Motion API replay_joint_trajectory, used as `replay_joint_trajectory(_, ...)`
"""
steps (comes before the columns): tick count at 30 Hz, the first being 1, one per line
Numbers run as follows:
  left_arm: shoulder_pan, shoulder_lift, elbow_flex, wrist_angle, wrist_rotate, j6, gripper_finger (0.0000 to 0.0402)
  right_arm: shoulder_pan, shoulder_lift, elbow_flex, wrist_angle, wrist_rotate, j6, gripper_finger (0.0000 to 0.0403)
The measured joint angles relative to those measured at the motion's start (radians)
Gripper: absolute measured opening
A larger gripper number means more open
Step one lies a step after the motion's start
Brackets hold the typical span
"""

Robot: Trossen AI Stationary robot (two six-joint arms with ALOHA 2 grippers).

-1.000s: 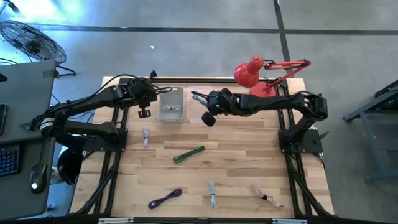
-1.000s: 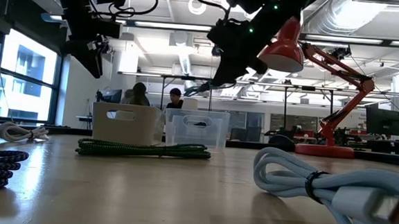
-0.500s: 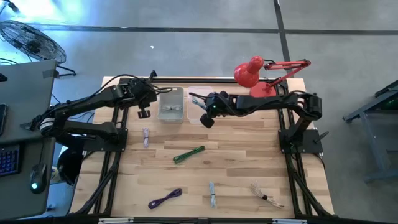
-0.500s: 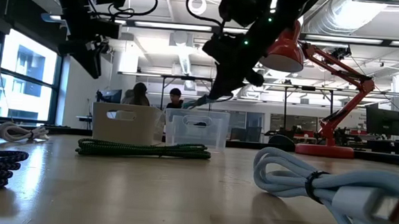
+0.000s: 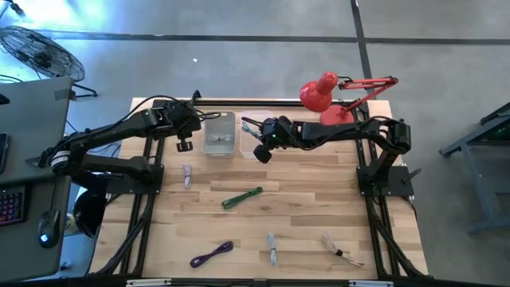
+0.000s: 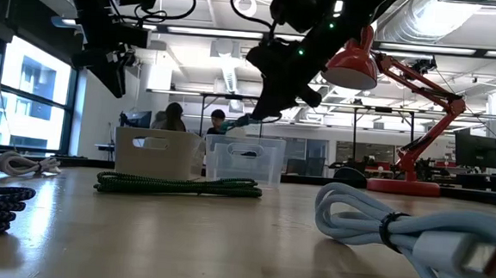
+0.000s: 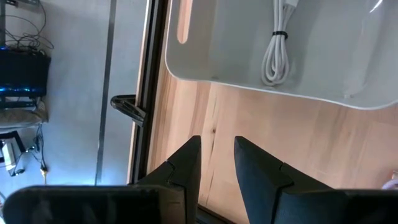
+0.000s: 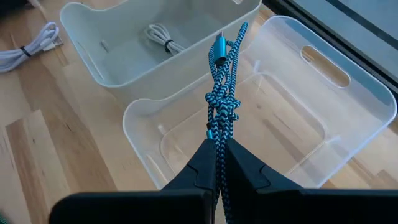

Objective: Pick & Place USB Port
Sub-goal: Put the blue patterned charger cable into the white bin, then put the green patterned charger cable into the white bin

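My right gripper [image 8: 217, 152] is shut on a blue braided USB cable [image 8: 221, 93], bundled and knotted, held in the air over the clear plastic bin [image 8: 292, 118]. In the high view the gripper [image 5: 256, 131] hangs over that bin [image 5: 249, 143]. The cable's connector end [image 8: 219, 43] points toward the white bin [image 8: 155, 43], where a white cable [image 8: 160, 36] lies on the floor. My left gripper [image 5: 185, 144] waits, slightly open and empty, above the table at the white bin's [image 5: 219, 134] left side. My right gripper pinches the cable bundle's lower end [image 8: 216, 138] between its two fingers. The cable runs along the fingers and sticks out past their tips, several strands together. It is lifted clear, above the clear bin's open top [image 6: 246, 143].
On the table lie a green cable [image 5: 241, 196], a purple cable [image 5: 211, 254], a white cable [image 5: 272, 249], a beige cable [image 5: 339, 249] and a small white cable [image 5: 186, 175]. A red desk lamp [image 5: 327, 92] stands at the far right. People sit in the room behind.
My right gripper has moved a little toward the table's left edge with the blue cable, staying shut on it and ending more squarely over the clear bin.
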Motion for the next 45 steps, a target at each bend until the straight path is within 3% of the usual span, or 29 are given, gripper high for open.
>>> replay_joint_trajectory(7,0.000,0.000,-0.016,0.006,0.000,0.000,0.0092,0.000,0.000,0.000,0.010,0.014,-0.003,0.0078)
replay_joint_trajectory(16,0.000,0.000,-0.067,0.018,-0.001,0.000,0.0092,0.004,0.000,0.000,0.023,0.022,-0.063,0.0111)
replay_joint_trajectory(25,-0.001,-0.051,0.008,0.013,0.054,0.019,0.0092,0.071,-0.047,0.000,0.243,-0.004,-0.307,0.0121)
replay_joint_trajectory(30,-0.002,-0.138,0.049,-0.036,0.144,0.024,0.0092,0.141,-0.132,0.000,0.233,0.002,-0.442,0.0121)
replay_joint_trajectory(35,-0.002,-0.256,0.051,-0.100,0.198,0.023,0.0092,0.222,-0.221,0.000,0.135,0.035,-0.474,0.0121)
replay_joint_trajectory(39,-0.002,-0.353,0.039,-0.088,0.311,0.023,0.0092,0.290,-0.279,0.000,0.017,0.139,-0.499,0.0121)
replay_joint_trajectory(45,-0.002,-0.462,-0.054,0.140,0.680,0.023,0.0092,0.374,-0.321,0.000,-0.157,0.295,-0.482,0.0121)
